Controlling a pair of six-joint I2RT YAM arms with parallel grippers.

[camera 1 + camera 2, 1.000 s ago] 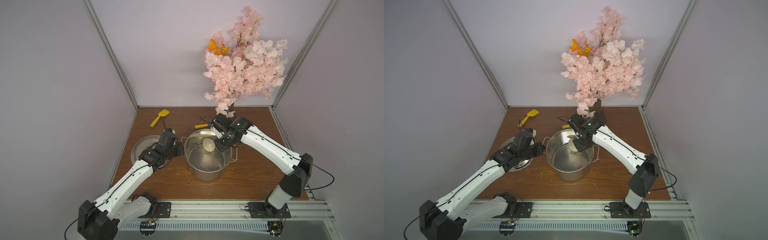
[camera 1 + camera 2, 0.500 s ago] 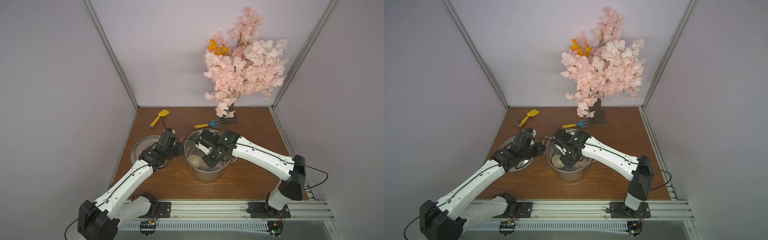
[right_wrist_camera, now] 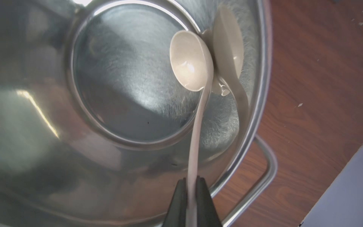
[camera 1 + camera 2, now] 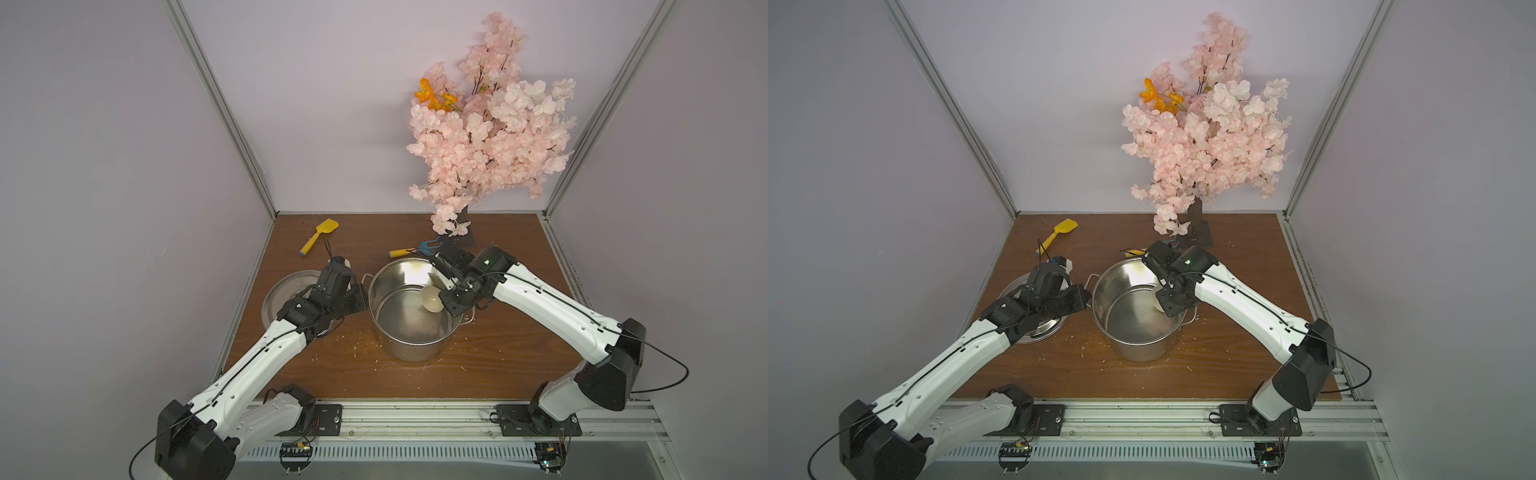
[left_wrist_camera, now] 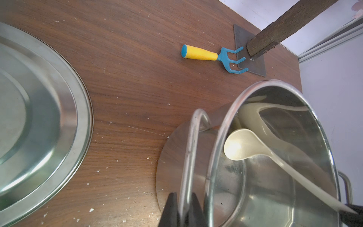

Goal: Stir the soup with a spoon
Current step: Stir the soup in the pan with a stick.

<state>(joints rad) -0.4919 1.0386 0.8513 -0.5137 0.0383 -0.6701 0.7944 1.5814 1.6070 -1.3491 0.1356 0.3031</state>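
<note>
A steel pot [image 4: 415, 349] stands mid-table in both top views. Its inside shows only shiny metal; no soup is visible. The spoon [image 4: 432, 298], a cream ladle, hangs inside the pot by its right wall, bowl down near the bottom. My right gripper [image 3: 192, 182] is shut on the spoon's slim handle [image 3: 198, 125] above the pot's right rim. In the right wrist view the spoon's bowl [image 3: 188, 61] sits beside its reflection in the wall. My left gripper [image 5: 182, 198] is shut on the pot's left loop handle [image 5: 193, 137].
A steel lid [image 4: 286, 286] lies left of the pot, under my left arm. A yellow shovel [image 4: 319, 236] lies at the back left, a blue rake [image 4: 415, 249] behind the pot. A pink blossom tree [image 4: 490, 137] stands at the back right on a dark base [image 4: 467, 239]. Crumbs dot the wood.
My right gripper swung the spoon from near the pot's middle to its left side, then to the right wall. The left arm and the pot have stayed put.
</note>
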